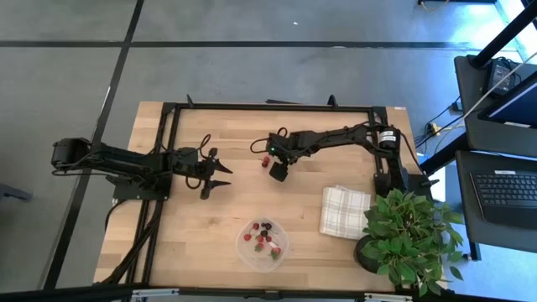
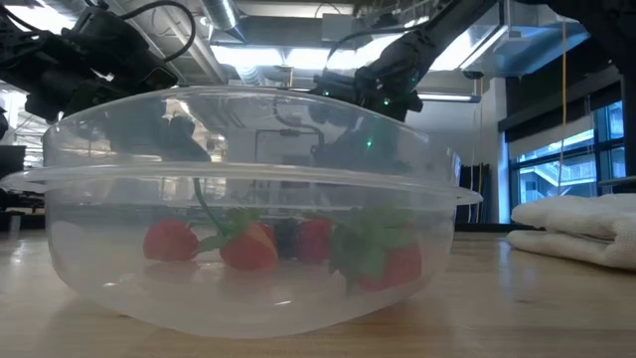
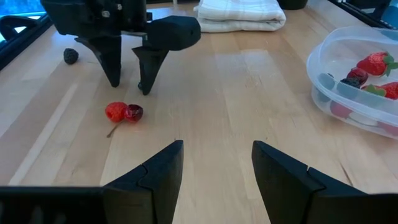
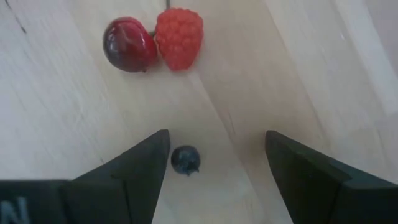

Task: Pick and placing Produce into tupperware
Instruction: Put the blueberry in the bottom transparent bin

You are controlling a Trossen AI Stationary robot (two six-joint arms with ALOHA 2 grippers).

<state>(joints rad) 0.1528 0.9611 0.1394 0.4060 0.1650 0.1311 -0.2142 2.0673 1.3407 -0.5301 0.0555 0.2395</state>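
Note:
The clear round tupperware (image 1: 264,239) stands near the table's front edge and holds several red, dark and green pieces of produce (image 2: 248,244). A raspberry (image 4: 178,37) and a dark red cherry (image 4: 129,45) lie side by side on the wood. A small blueberry (image 4: 185,159) lies to the right of them. My right gripper (image 4: 217,143) points down over it, open, with the blueberry between its fingers, close to one of them. Another dark berry (image 3: 70,56) lies farther off. My left gripper (image 3: 217,152) waits open at the table's left (image 1: 225,174), holding nothing.
A folded white checked cloth (image 1: 344,210) lies right of the tupperware. A leafy potted plant (image 1: 411,235) stands at the front right corner. Bare wood (image 1: 218,218) lies between my left gripper and the tupperware. A black frame (image 1: 268,107) runs along the table's far edge.

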